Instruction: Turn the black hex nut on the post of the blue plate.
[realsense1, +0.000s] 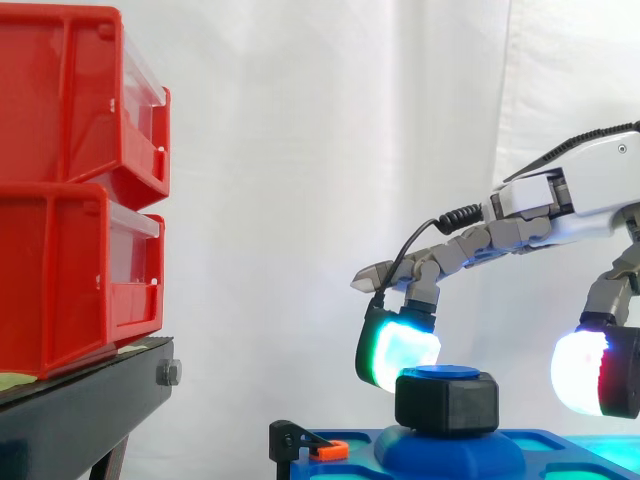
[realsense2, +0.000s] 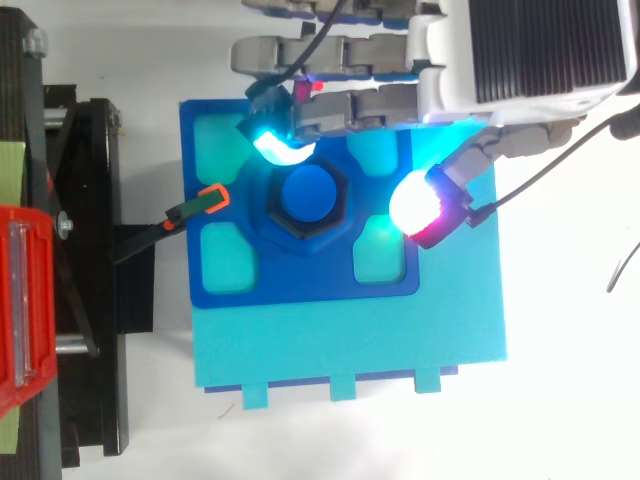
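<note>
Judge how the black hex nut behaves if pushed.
The black hex nut looks rigid and blocky, so likely won't flex. Sitting round the post of the blue plate, it should turn rather than slide or tip. Flat faces probably aid grip.

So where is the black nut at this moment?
In the side view the black nut sits low and right of centre, on the post of the blue plate. A green fingertip of the hand is at its upper left edge.

Grey jointed hand (realsense1: 495, 238), white wrist housing, thick glowing pads (realsense1: 400, 352), cyan-green and white-red
</note>
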